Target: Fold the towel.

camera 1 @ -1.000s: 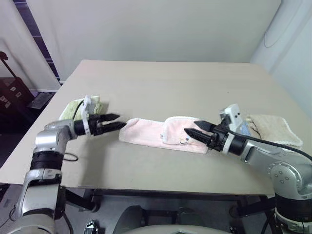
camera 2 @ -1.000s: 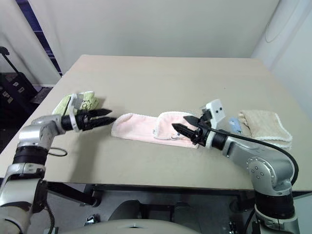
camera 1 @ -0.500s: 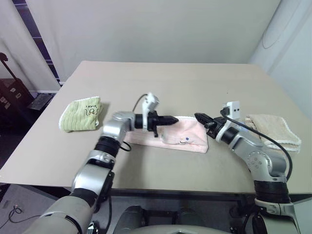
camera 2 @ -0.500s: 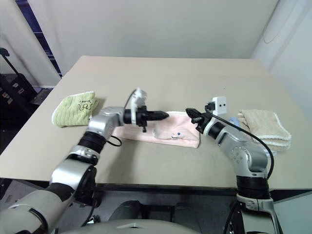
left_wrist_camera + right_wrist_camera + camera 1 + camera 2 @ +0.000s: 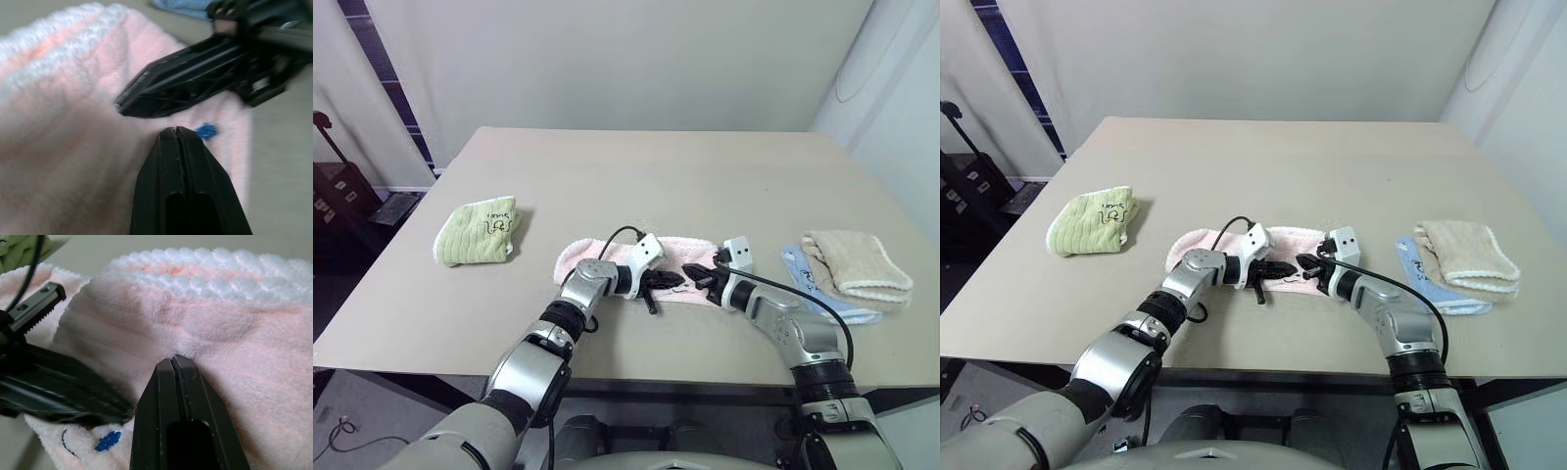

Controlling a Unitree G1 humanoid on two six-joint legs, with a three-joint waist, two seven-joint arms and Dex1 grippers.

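Pressing both grippers down onto the towel [image 5: 607, 257], I have my left gripper [image 5: 1285, 270] and my right gripper [image 5: 1304, 264] tip to tip over its right-hand half, fingers closed flat together on each, nothing pinched between them that I can make out. The towel lies across the near middle of the table [image 5: 705, 176], already doubled over at its right end, between the green towel [image 5: 477, 231] on my left and the cream towel [image 5: 857, 261] on my right, well apart from both. The wrist views show thick ribbed pile with a white edge and a small blue mark [image 5: 108, 441] near my tips. I judge it light, soft and limp: it will sag and bunch wherever it is not supported, and closed tips will only dent it. To lift a layer cleanly I would take it at the white-edged border, one corner in each gripper, so the fold stays square.
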